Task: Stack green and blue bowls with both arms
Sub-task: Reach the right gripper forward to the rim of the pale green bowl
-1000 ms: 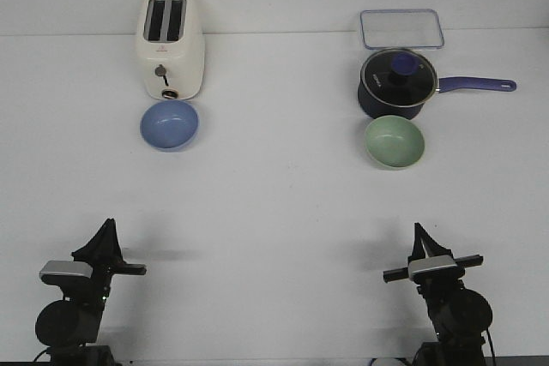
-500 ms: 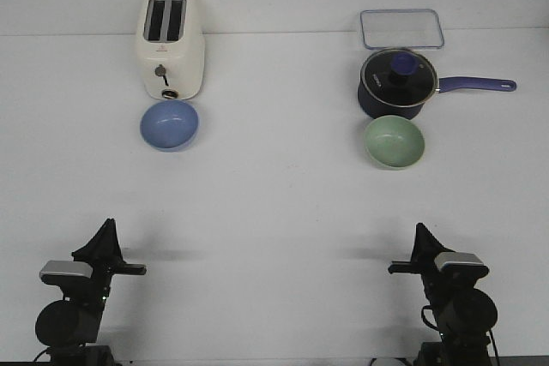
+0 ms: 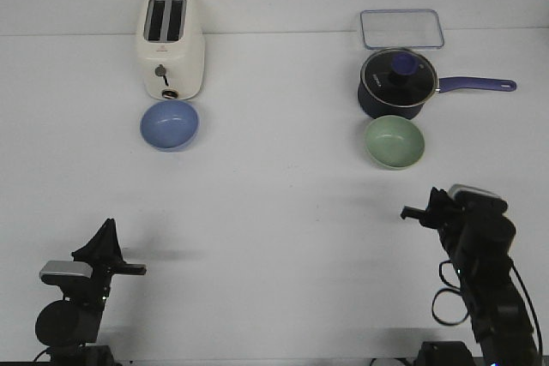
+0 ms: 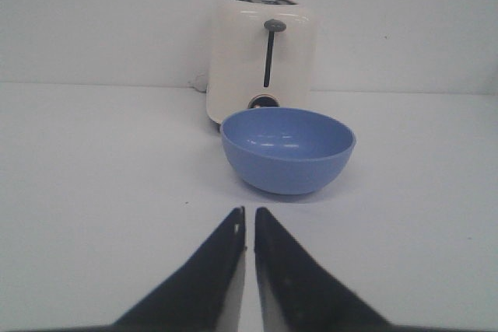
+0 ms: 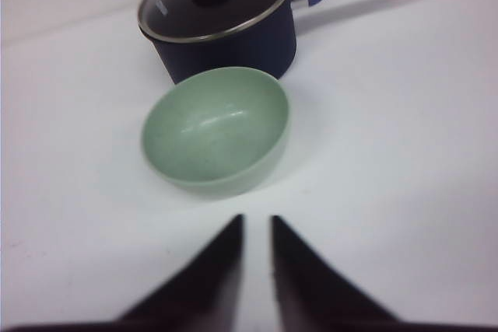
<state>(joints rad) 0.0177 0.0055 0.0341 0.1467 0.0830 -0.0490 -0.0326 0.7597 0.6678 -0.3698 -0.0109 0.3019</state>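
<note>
The blue bowl (image 3: 169,124) sits upright at the back left, just in front of a toaster. The green bowl (image 3: 395,141) sits upright at the back right, just in front of a saucepan. My left gripper (image 3: 106,225) hovers well above the table at the front left, shut and empty; the left wrist view shows it (image 4: 249,211) pointing at the blue bowl (image 4: 288,149), well short of it. My right gripper (image 3: 436,197) is raised at the front right. The right wrist view shows it (image 5: 257,221) empty, its jaws a little apart, close before the green bowl (image 5: 214,130).
A cream toaster (image 3: 171,45) stands behind the blue bowl. A dark blue lidded saucepan (image 3: 396,83) stands behind the green bowl, its handle pointing right. A clear lidded container (image 3: 401,28) lies behind the saucepan. The table is white.
My right arm has lifted and moved forward toward the green bowl, turning as it went. My left arm has not moved. Both bowls stay in place.
</note>
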